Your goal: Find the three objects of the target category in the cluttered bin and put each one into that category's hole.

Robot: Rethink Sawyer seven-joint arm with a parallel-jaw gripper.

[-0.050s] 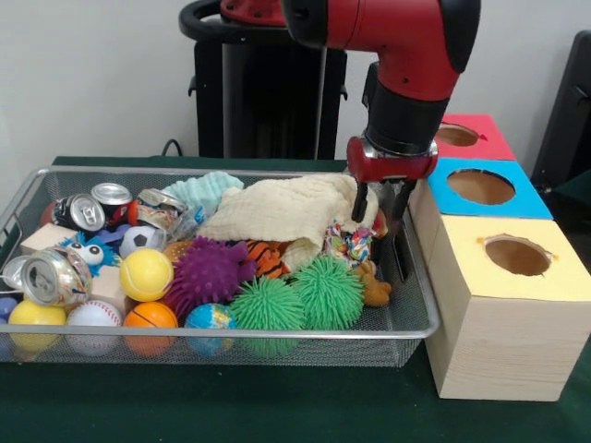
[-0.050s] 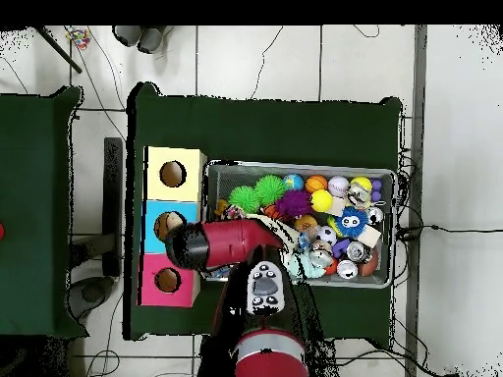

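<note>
Gripper (image 1: pixel 380 220) hangs w/ jaws apart, holding nothing, at the bin (image 1: pixel 420 318) edge nearest the boxes, just above a multicoloured soft toy (image 1: pixel 347 245) beside the cream cloth (image 1: pixel 277 210); imo descend straight, avoid snagging cloth, close only once straddling toy.

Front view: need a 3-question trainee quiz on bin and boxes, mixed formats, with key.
1. True or false: the gripper is lowered at the end of the wire bin nearest the boxes.
2. Which box stands nearest the camera? A) red box B) blue box C) yellow box
3. Fill in: the two green spiky balls lie next to a ____ spiky ball.

Key: 1 true; 2 C; 3 purple.
</note>
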